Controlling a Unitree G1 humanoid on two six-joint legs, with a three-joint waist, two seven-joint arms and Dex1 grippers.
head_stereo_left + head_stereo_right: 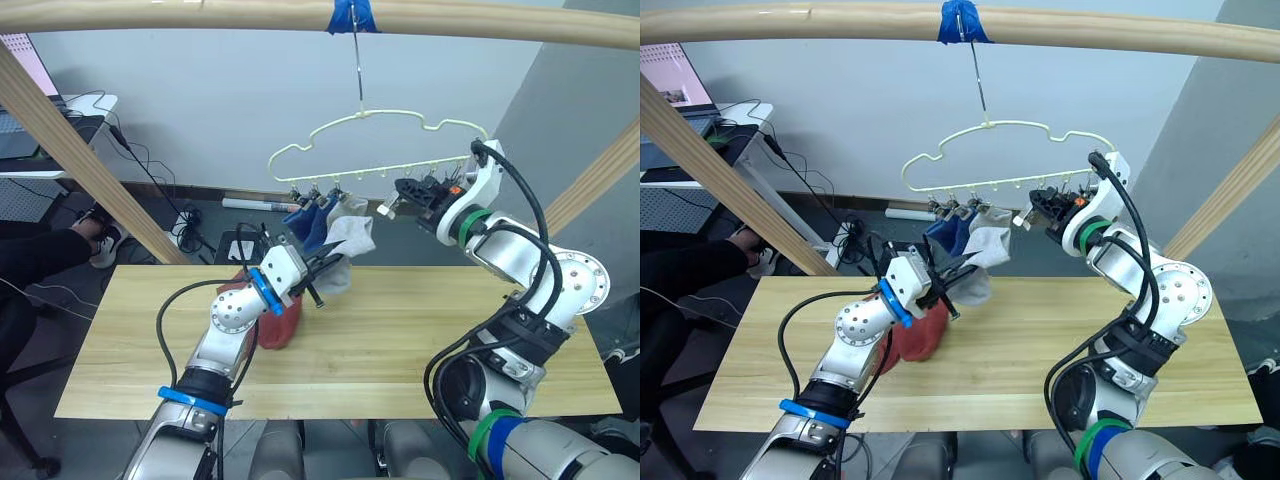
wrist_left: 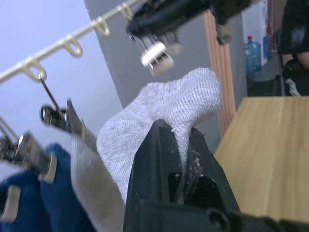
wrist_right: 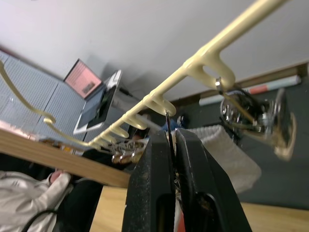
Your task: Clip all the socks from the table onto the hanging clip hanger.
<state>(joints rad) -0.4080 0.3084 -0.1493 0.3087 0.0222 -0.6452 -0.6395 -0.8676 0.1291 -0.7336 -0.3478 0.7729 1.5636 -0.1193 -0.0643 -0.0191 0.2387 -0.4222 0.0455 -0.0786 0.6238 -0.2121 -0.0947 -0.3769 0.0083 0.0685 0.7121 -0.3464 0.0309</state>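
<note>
— Pale grey walls, a dark floor strewn with cables, and a light wooden table (image 1: 400, 340) under a frame of round pale poles (image 1: 300, 14). What hangs there?

— From a hook taped in blue to the top pole, the clip hanger (image 1: 400, 130), pale yellow and cloud-shaped. Two blue socks (image 1: 312, 225) hang clipped just above the left tool (image 1: 322, 272), and a light grey sock (image 1: 352, 238) is beside them.

— And that tool?

— Clenched on the grey sock's fabric; the wrist view shows the knit pinched between its black fingers (image 2: 159, 159), with the clips close above.

— The right tool?

— The right tool (image 1: 405, 195) is raised to the hanger's row of clips, fingers closed tight on a thin metal clip wire (image 3: 170, 137).

— Anything left on the table?

— A rust-red sock (image 1: 280, 322) lies directly under the left tool and wrist, partly hidden by the arm. Whether it is one sock or two, I cannot tell.

— The edges?

— A person's dark trouser leg is cut off at the left edge, near a desk with a laptop (image 1: 680, 85).
</note>
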